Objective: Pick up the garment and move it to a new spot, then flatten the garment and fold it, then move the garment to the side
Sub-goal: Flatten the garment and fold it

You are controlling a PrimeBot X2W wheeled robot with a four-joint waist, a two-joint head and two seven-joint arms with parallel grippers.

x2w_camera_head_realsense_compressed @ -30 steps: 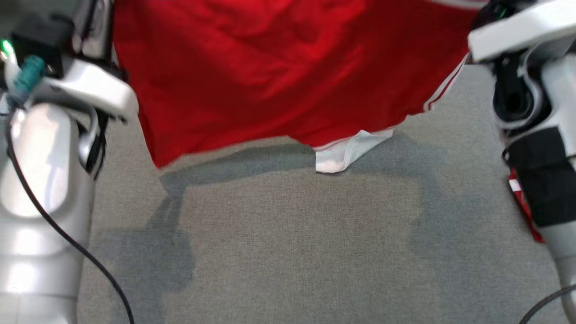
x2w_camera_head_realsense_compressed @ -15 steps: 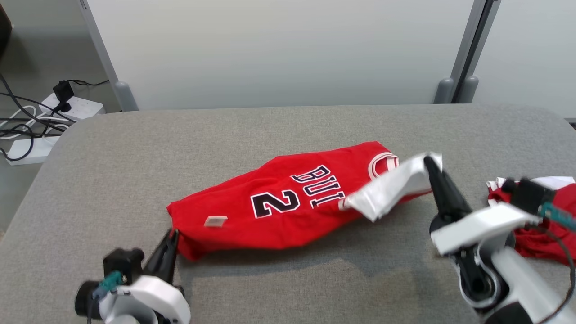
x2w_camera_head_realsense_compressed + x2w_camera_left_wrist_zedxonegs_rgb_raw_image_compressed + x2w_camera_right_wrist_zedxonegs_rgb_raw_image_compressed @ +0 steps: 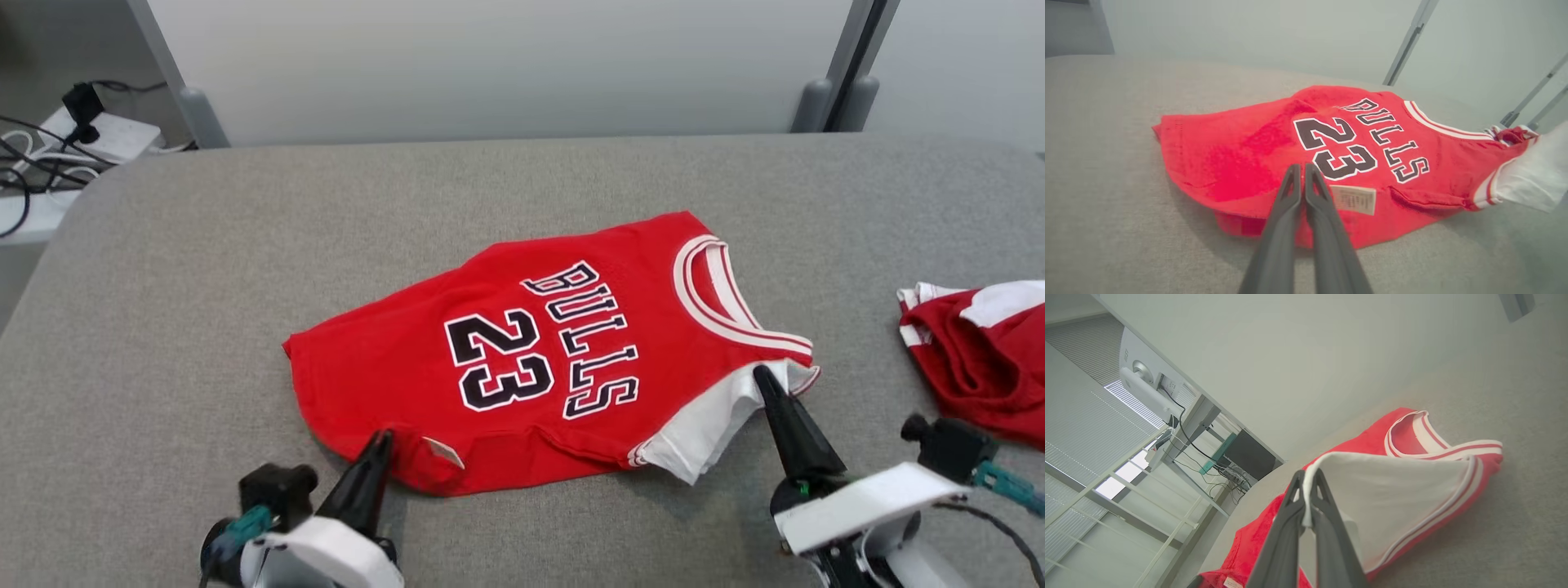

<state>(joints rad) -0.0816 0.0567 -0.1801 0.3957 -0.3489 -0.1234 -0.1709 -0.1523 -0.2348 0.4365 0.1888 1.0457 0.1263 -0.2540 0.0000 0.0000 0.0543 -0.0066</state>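
— While the right gripper is being looked over, what is being clamped between its fingers?
— A white flap of the garment is being pinched there, with the jaws closed tight on its edge. The flap is being held slightly off the table, and striped red-and-white trim is being shown along its rim.
— And the left gripper?
— Its two dark fingers are being pressed fully together, and the tips are being rested at the near hem, just beside a small pale label. A bit of the red hem is being caught between them.
— Where is the garment being shown?
— It is being shown spread near the middle of the table, red side up. It is a smooth sleeveless jersey lettered BULLS 23 in black edged with white, with the neckline toward the robot's right and the near edge folded over and rumpled.
— And the surface?
— It is being seen as a grey woven cover with rounded corners. A second red-and-white garment is being shown crumpled at the right edge, well apart from the first
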